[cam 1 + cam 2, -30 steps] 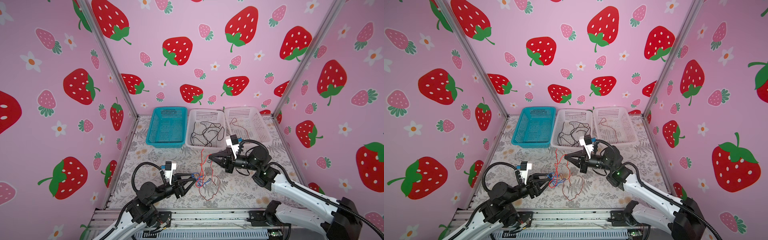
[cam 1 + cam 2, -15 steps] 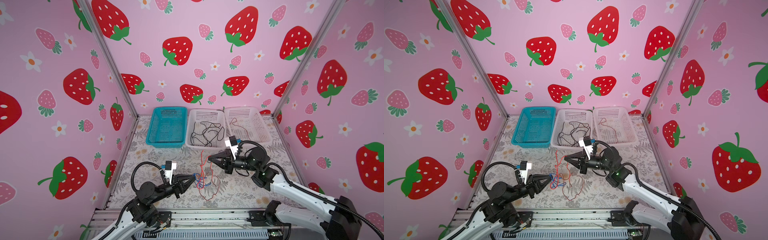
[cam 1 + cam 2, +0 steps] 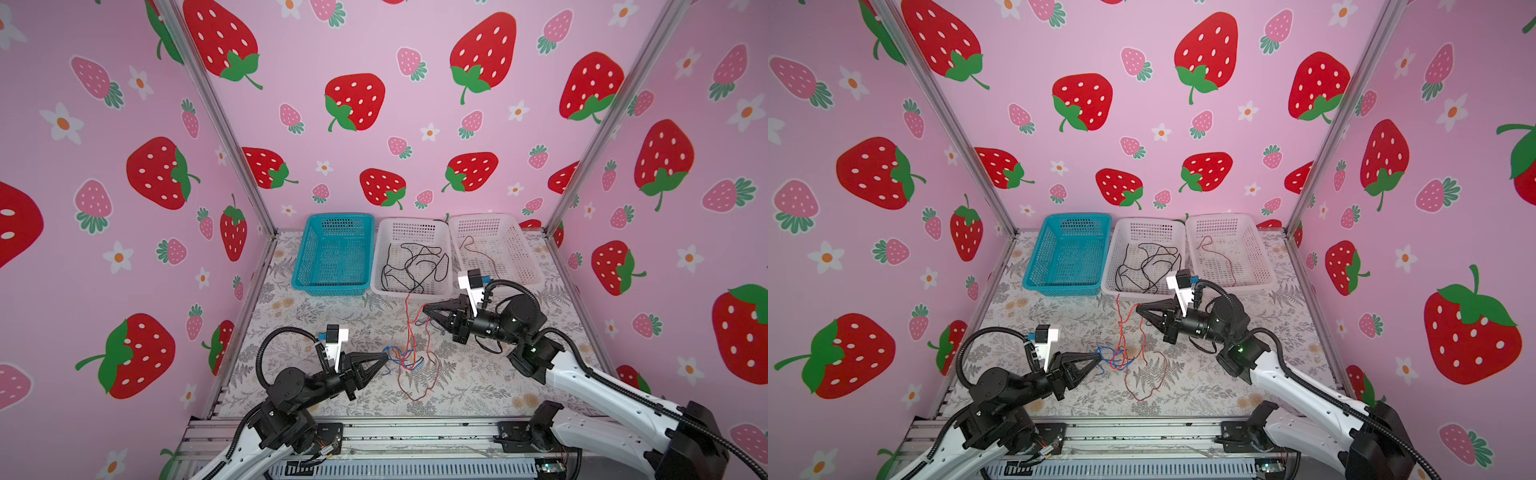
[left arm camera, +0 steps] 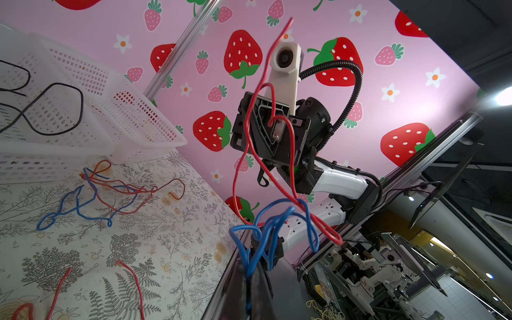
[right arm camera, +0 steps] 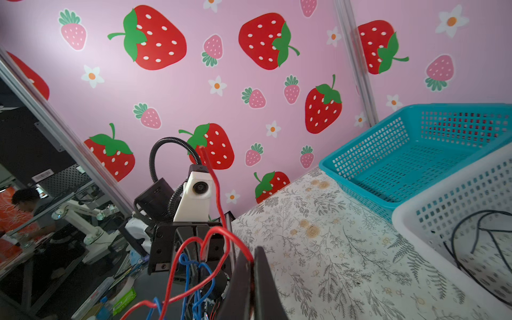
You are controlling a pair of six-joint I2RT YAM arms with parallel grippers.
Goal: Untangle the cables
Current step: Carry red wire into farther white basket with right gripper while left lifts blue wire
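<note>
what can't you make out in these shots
Both top views: how many cables form the knot; strands too thin, overlapping.
Left wrist view: how the left gripper pinches blue strands; cropped by the edge.
A top view: near corner of right white basket, behind the right wrist camera.

Left arm (image 3: 291, 386) lies low and reaches toward the centre. The left gripper (image 3: 383, 359) is level, jaws closed on a blue cable (image 4: 270, 225). Right arm (image 3: 582, 374) extends with its wrist higher. The right gripper (image 3: 424, 308) points leftward, jaws closed, apparently pinching a red cable (image 5: 215, 191). The grippers are apart.
</note>
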